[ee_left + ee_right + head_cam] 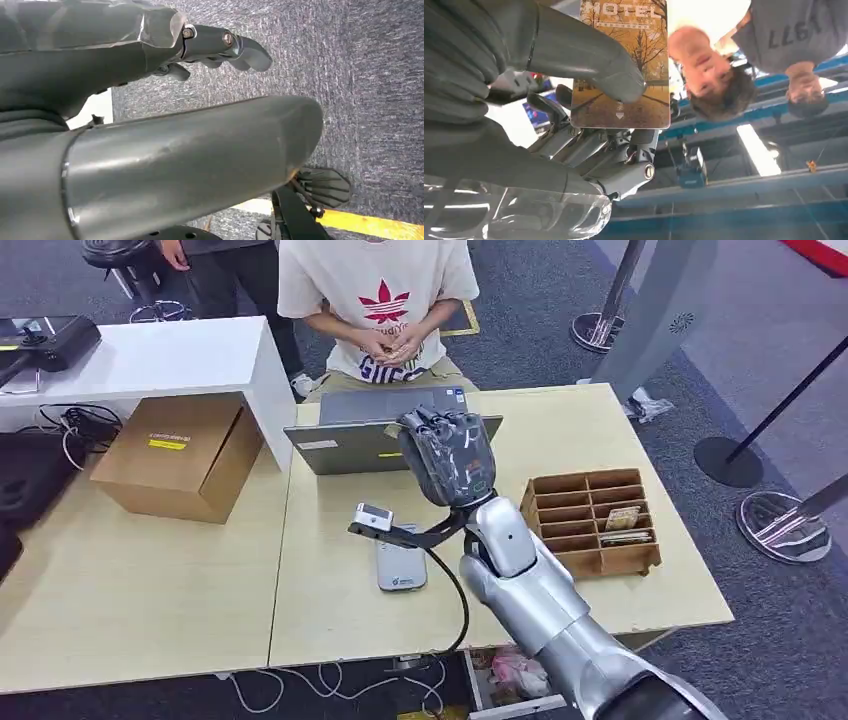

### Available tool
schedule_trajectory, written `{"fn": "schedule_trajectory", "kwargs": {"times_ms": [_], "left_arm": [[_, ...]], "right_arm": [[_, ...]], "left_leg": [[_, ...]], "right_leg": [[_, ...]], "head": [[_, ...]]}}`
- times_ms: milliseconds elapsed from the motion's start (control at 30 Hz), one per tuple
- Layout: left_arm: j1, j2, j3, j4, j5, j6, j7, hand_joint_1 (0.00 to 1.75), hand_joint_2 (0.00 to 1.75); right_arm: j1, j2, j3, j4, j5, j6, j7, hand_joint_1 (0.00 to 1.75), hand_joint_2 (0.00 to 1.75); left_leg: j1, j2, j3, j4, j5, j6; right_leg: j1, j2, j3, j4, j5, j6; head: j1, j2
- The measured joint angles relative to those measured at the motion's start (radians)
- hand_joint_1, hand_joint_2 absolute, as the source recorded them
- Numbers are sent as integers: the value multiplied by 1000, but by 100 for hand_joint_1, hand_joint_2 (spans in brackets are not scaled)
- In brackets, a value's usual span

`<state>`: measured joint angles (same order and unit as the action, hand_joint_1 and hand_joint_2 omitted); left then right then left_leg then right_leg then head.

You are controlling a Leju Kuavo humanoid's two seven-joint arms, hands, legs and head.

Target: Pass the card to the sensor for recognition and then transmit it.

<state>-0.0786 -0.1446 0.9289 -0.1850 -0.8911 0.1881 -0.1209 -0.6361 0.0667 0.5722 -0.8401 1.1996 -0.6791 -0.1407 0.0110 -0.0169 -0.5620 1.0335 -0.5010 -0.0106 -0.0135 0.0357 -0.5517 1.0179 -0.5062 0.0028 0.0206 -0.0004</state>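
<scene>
Silver right arm rose from the near right edge over the pale wood counter [330, 610]. Right hand [452, 455] was raised above the counter's middle, back of the hand toward the head camera. In the right wrist view the card [624, 65], printed with an autumn tree scene and the word HOTEL, was pinched between the thick grey thumb and the darker fingers [589, 150] behind it; the thumb pressed on the card's face.

Just left of the wrist, a small white-topped sensor [373, 517] sat on a dark arm above the counter. A grey phone-like device [400, 565] lay flat below it, with a black cable trailing to the near edge.

To the right, a brown divided tray [592, 520] rested on the counter, with what looked like cards lying in its right-hand compartments; I could not tell how many.

Farther back, an open grey laptop [370, 430] stood behind the hand. A cardboard box [180, 455] sat at the far left of the counter, beside a white stand [170, 355].

Beyond the far edge a person in a cream shirt [375, 300] sat with hands clasped.

Left hand [220, 47] hung over grey carpet, fingers open and holding nothing.
</scene>
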Motion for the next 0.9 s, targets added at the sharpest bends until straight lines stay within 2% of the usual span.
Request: {"fn": "schedule_trajectory", "kwargs": {"times_ms": [300, 533, 900], "left_arm": [[1, 3, 13, 0, 3, 0, 0, 0, 0], [1, 6, 21, 0, 3, 1, 0, 0, 0], [2, 6, 23, 0, 7, 9, 4, 0, 0]], "right_arm": [[8, 13, 34, 16, -159, 67, -65, 175, 175], [12, 19, 50, 35, -180, 85, -73, 175, 175], [16, 45, 82, 145, -200, 107, -86, 175, 175]], "left_leg": [[0, 0, 0, 0, 0, 0], [0, 0, 0, 0, 0, 0], [0, 0, 0, 0, 0, 0]], "right_leg": [[0, 0, 0, 0, 0, 0], [0, 0, 0, 0, 0, 0], [0, 0, 0, 0, 0, 0]], "head": [[0, 0], [0, 0], [0, 0]]}}
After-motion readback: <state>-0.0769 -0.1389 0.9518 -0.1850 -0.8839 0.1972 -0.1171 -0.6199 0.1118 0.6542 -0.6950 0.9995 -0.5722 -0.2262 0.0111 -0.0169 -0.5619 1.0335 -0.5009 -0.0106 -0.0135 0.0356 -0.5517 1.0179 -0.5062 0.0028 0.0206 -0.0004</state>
